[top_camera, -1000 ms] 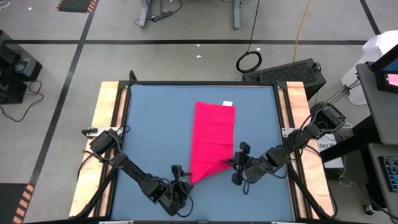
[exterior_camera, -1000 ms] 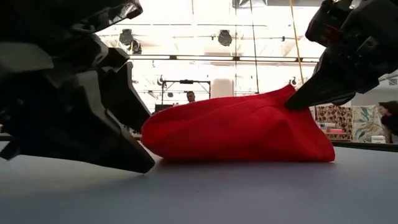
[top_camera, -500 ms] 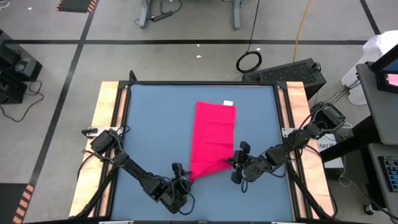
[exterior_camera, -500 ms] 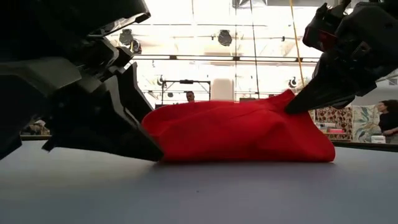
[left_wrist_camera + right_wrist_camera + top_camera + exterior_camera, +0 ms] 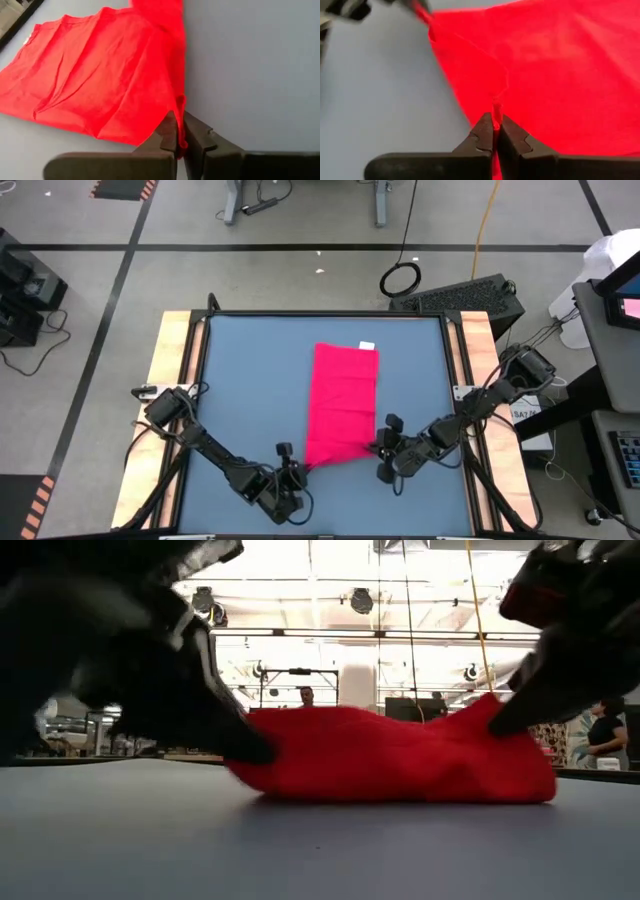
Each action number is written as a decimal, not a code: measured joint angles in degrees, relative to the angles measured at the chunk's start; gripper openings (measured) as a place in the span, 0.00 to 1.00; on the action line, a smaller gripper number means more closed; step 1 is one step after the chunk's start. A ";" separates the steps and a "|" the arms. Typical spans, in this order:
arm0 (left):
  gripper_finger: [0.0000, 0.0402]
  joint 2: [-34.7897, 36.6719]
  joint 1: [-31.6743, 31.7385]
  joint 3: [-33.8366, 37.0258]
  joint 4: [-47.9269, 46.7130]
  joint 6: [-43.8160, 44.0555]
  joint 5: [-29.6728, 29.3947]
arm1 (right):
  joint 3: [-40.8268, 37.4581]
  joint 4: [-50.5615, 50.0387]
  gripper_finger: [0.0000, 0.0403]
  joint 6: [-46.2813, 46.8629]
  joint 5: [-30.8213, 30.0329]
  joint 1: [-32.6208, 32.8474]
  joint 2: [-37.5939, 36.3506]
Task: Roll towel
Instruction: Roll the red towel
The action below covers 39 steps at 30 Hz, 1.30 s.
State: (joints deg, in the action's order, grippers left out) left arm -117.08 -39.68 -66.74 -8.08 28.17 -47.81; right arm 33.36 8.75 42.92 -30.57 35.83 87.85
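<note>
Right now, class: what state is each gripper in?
Left gripper: shut on the towel's near corner.
Right gripper: shut on the towel's other near corner.

Overhead lamps [image 5: 362, 600] are glaring w/ backlight in low view; near arms blurring dark, high view looking evenly lit.

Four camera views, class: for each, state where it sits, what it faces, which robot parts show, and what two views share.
High: overhead, facing down; both arms, towel, table.
Low: tabletop level, facing the room; both grippers at the towel.
Left wrist: left gripper pinching a towel corner.
Right wrist: right gripper pinching another.
All four share the towel.
</note>
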 joint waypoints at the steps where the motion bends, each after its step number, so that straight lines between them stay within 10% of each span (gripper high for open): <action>1: 0.04 0.62 0.20 -0.11 0.07 1.16 0.82 | 0.00 0.04 0.00 0.47 1.24 0.58 0.00; 14: 0.02 5.22 3.66 -0.22 11.00 8.78 26.05 | 0.01 4.68 0.00 1.59 11.42 11.27 0.00; 39: 0.03 2.87 13.09 5.36 13.34 14.50 36.92 | 0.00 -6.82 0.00 10.54 2.14 12.49 2.87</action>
State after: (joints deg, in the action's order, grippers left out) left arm -114.21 -26.59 -61.39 5.27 42.68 -10.89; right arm 33.36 1.93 53.46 -28.44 48.31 90.72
